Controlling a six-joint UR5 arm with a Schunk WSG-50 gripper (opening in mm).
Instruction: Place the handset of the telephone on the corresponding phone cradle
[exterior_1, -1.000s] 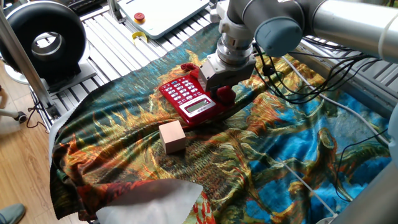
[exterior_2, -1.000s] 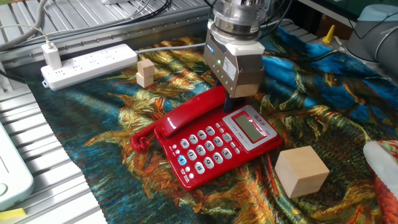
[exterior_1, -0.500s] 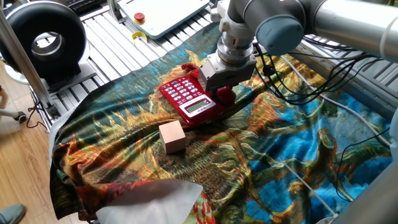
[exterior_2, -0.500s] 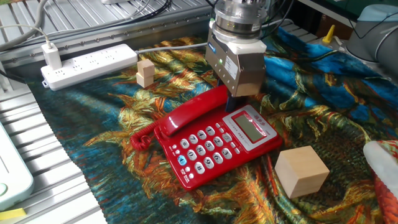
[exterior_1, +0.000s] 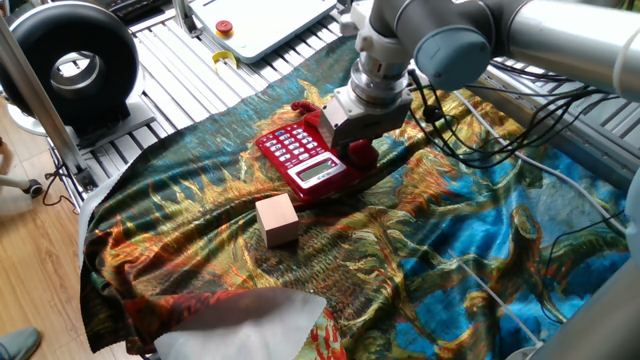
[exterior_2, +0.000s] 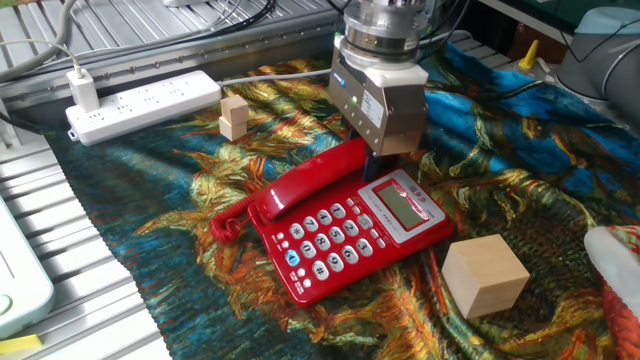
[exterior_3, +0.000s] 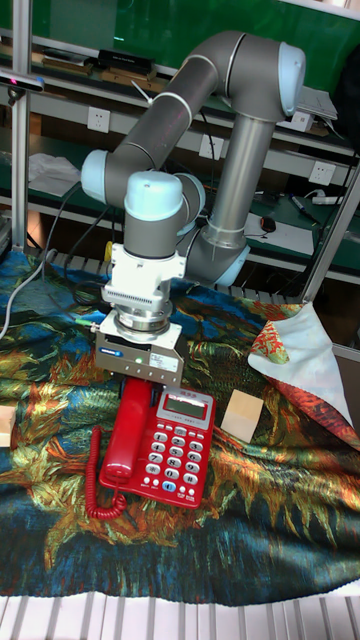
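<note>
The red telephone (exterior_2: 350, 235) lies on the patterned cloth, keypad and display facing up. The red handset (exterior_2: 300, 185) lies along the base's far edge, over the phone cradle, which it hides. Its coiled cord (exterior_2: 228, 222) loops off the left end. My gripper (exterior_2: 368, 160) hangs straight down over the handset's right end, beside the display. One dark finger (exterior_2: 377, 166) shows between the handset and the display; the other shows partly on the handset's far side. In the tall fixed view the gripper (exterior_3: 138, 385) sits right above the handset (exterior_3: 122, 430).
A tan wooden cube (exterior_2: 484, 275) stands close to the phone's near right corner. A small wooden block (exterior_2: 234, 115) and a white power strip (exterior_2: 140, 100) lie at the back left. A white cloth (exterior_3: 300, 360) lies at the table's right side.
The gripper has shifted only a few pixels over the handset's end. The handset and the phone base have not moved.
</note>
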